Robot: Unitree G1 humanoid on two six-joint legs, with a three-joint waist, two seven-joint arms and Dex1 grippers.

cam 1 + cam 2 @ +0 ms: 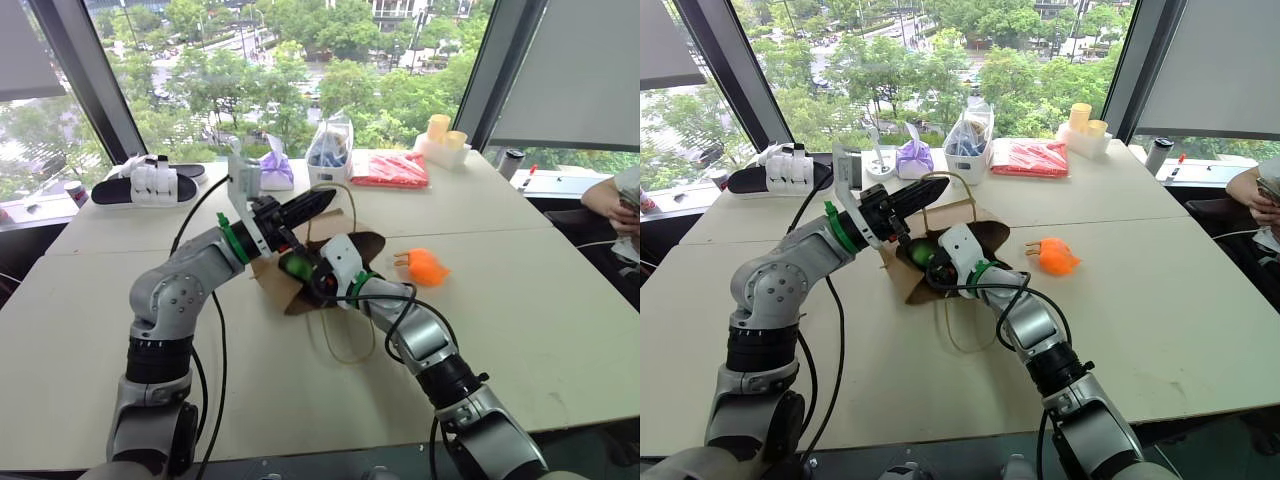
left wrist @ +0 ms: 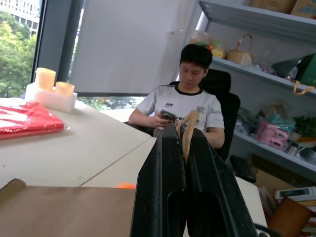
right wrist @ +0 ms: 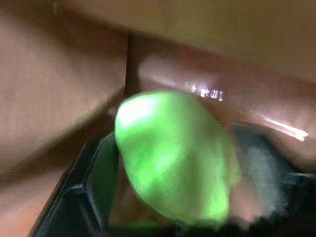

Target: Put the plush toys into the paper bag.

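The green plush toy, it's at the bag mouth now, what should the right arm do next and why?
Probably draw the right end effector back out of the paper bag. The green plush toy already sits inside the brown walls, while the left end effector holds the bag's handle up. The orange plush toy lies on the table.

Both arms were silver-grey metal w/ rounded joint housings and black ribbed collars btwn segments. Left arm [image 1: 175,300] had small dark screws on its elbow housing; right arm [image 1: 440,355] looked the same build. Black cables looped loosely along each arm. Green bands ringed both wrists, next to white wrist blocks. Left gripper [image 1: 318,203] had long, black, matte fingers [image 2: 163,197], scuffed w/ pale specks.
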